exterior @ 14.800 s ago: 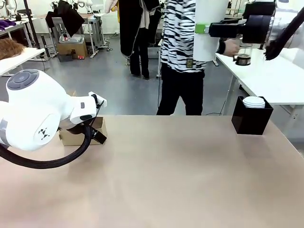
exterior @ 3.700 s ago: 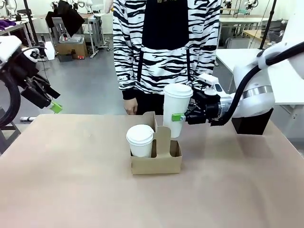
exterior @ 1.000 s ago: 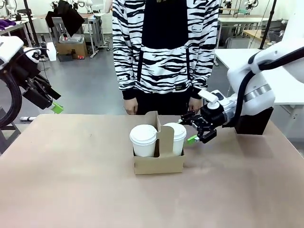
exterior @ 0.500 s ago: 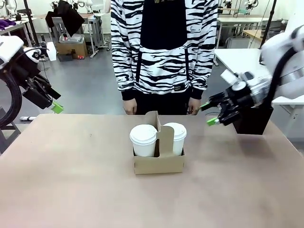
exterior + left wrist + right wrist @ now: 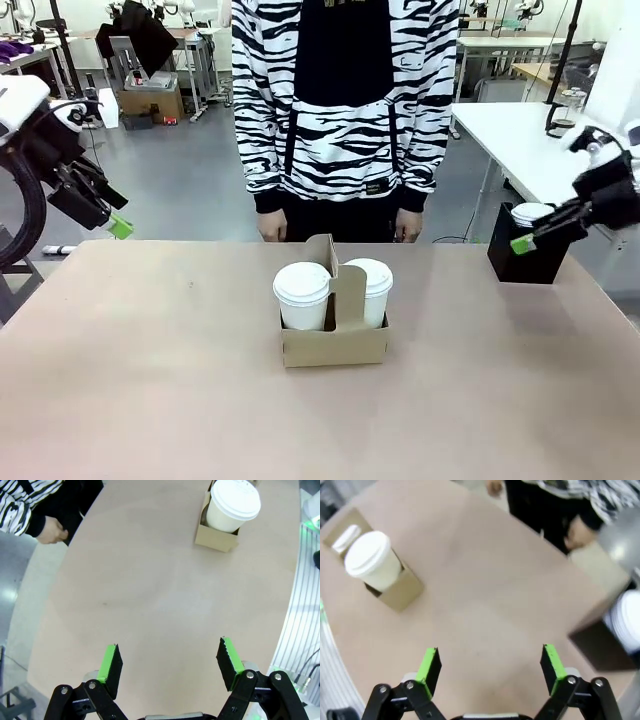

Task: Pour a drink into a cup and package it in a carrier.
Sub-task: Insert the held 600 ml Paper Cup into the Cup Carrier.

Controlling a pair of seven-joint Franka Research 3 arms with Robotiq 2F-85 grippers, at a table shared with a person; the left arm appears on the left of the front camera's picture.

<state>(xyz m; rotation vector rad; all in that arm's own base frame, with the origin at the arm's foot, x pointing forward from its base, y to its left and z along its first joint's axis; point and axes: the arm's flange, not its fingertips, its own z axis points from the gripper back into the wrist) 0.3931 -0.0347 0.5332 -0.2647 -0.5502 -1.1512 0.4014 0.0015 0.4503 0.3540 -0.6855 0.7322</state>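
While both cups sit lidded in their pockets, the packing reads as finished and the step in hand is clearing off cleanly.

Carrier: the brown cardboard carrier (image 5: pixel 335 338) stands mid-table, upright, its handle tab rising between the two white lidded cups (image 5: pixel 302 296).

Drink: not visible as liquid; presumably inside the cups. A glass jug (image 5: pixel 571 103) stands on the far side table, its contents too small to judge.

Right gripper: the right gripper (image 5: pixel 540 232) hangs at the table's right edge, just before the black box (image 5: pixel 530 262), fingers spread wide and empty.

Left gripper: the left gripper (image 5: pixel 105 212) hovers off the left edge, pads well apart, holding nothing.

Doing it well: I'd retreat upward and outward, keeping the carrier undisturbed.

In the way: the black box with its stacked lids (image 5: pixel 530 213) sits close by the right fingers; a low sweep could knock it.

Person: stands just behind the table's far edge, hands (image 5: pixel 271 226) hanging near it, within reach of the carrier.
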